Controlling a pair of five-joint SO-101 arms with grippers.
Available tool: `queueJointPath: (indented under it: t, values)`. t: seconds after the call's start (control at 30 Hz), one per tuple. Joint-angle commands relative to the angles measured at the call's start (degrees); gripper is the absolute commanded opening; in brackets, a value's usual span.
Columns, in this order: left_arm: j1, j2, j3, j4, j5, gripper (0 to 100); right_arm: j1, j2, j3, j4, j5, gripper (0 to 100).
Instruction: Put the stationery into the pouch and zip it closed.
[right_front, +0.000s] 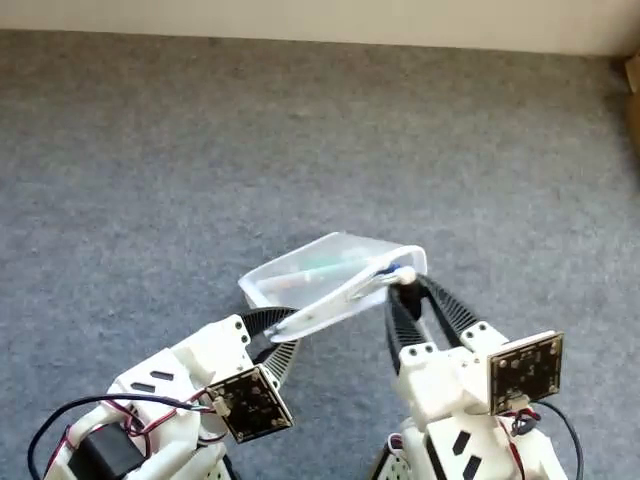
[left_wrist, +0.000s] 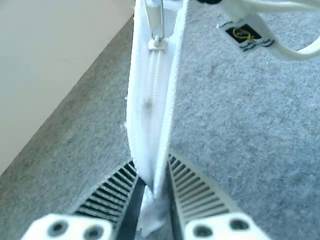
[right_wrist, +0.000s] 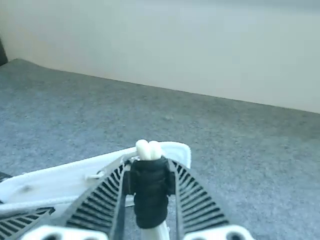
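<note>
With the pouch (right_front: 335, 262) over the carpet (right_front: 150, 150), stationery (right_front: 318, 270) inside, the left gripper (left_wrist: 151, 170) clamped on its zipper-tape end and the right gripper (right_wrist: 148, 167) clamped on the black pull (right_wrist: 149, 200), finishing cleanly probably called for a straight, steady draw against taut tape.

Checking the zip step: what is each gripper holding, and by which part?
Left gripper clamps the pouch by the end of its zipper strip; right gripper pinches the black-wrapped pull at the pouch's other end.
</note>
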Motion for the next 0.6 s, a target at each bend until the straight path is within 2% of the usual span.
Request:
queueJointPath:
  t: [0.0, 0.17, 0.47, 0.57]
  values:
    - [-1.6, -0.4, -2.3, 1.1, 0.5, 1, 6.2, -0.6, 0.1, -4.2, -0.2, 0.4]
    - [-1.6, -0.4, -2.2, 1.1, 0.5, 1, 13.4, -0.7, 5.1, -8.1, -0.2, 0.4]
    - [-5.1, -0.4, -1.9, 1.1, 0.5, 1, 27.3, -0.6, 5.9, -11.3, 0.0, 0.4]
    - [-5.2, -0.4, -1.9, 0.9, 0.5, 1, 29.9, -0.6, 5.9, -11.3, 3.7, 0.4]
